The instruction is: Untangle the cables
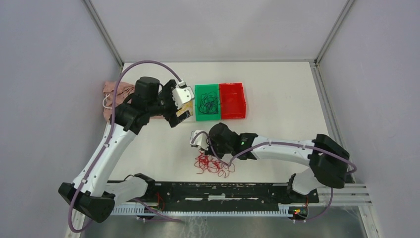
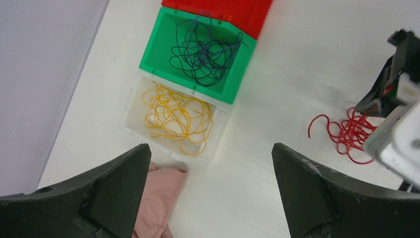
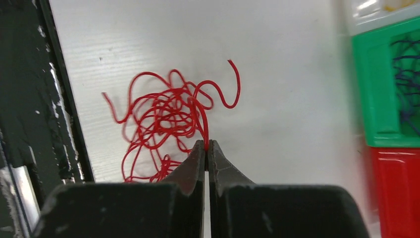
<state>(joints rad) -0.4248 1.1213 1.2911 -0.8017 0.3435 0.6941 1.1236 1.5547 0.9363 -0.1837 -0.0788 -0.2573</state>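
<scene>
Pinched shut on one strand, the right arm's (image 1: 277, 148) jaws hold the red cables (image 3: 163, 119) at their very tips. The strand rises straight out of the tips and curls into the heap just ahead, so I'd judge a lift would drag the whole knot along, not one loop.

That heap sits on the surface well apart from the green bin (image 1: 196, 101), on its side toward the arm bases. The right arm is plainly the nearer one. The left arm (image 1: 109, 148) hangs above the bins, its jaws spread wide with nothing between them.

Counting: three colours of cable and three containers.
- Dark cables (image 2: 203, 54) lie in the green bin.
- Yellow cables (image 2: 176, 116) lie in the clear tray (image 2: 130, 119), which touches the green bin's left side.
- Red ones are the only cables loose on the surface.

A red bin (image 1: 232, 99) touches the green bin's right side, likely their destination. One pink cloth (image 2: 158, 193) lies beyond the clear tray, away from the green bin.
</scene>
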